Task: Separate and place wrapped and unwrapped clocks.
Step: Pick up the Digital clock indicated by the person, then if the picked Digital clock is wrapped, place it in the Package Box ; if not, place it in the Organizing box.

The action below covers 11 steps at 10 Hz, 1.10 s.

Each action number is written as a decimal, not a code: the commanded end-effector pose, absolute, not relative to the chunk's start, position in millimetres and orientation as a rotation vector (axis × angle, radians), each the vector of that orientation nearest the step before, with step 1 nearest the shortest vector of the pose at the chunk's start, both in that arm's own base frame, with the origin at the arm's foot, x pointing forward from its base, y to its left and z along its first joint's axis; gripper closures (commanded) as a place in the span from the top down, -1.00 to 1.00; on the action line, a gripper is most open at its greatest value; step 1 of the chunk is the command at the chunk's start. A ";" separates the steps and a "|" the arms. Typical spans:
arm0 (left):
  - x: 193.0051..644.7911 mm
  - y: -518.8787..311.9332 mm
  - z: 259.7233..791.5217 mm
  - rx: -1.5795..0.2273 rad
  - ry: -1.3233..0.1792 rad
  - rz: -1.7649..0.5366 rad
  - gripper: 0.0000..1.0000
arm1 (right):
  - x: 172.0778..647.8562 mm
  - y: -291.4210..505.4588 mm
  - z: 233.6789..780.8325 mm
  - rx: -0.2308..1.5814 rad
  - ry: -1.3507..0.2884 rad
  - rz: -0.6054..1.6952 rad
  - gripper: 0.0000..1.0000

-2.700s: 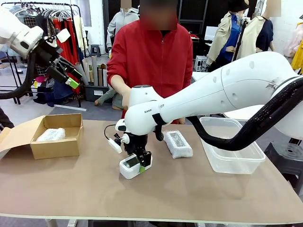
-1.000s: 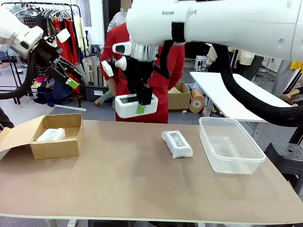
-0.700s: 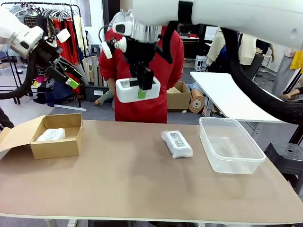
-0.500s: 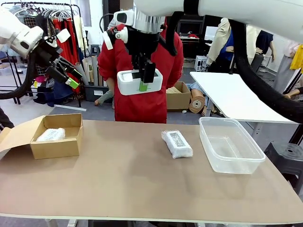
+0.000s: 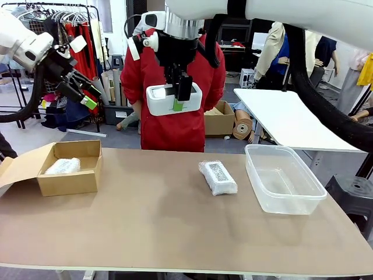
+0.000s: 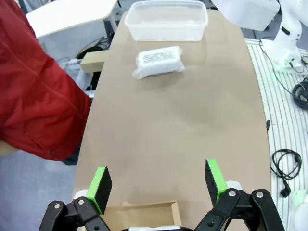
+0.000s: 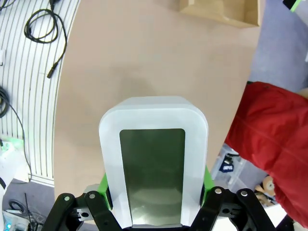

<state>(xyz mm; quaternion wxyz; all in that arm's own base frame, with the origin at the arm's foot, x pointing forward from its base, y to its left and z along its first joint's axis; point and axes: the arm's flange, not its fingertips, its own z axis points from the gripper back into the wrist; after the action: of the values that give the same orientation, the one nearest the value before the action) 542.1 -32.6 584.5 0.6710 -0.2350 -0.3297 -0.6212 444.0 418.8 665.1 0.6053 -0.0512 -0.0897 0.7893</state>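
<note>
Garment workshop: loaded clothes rack, material rolls, cardboard box.

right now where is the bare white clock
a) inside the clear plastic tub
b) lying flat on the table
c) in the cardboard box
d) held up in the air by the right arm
D: the white clock is clamped between the right fingers, hanging well above the table.
</note>
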 end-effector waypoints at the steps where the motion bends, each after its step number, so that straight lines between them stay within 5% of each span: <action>1: 541.1 -32.0 585.1 -0.526 -0.744 -1.405 1.00 | 442.4 418.3 668.5 -0.114 -0.215 1.831 -1.00; 11: 541.1 -32.0 585.1 -0.526 -0.744 -1.405 1.00 | 443.1 397.2 663.6 -0.095 -0.241 1.735 -1.00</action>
<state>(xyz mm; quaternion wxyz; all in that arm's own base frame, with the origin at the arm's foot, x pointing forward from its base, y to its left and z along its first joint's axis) 542.1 -32.6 584.5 0.6710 -0.2350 -0.3297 -0.6212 449.4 410.8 664.8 0.6171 -0.0498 -0.0901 0.7802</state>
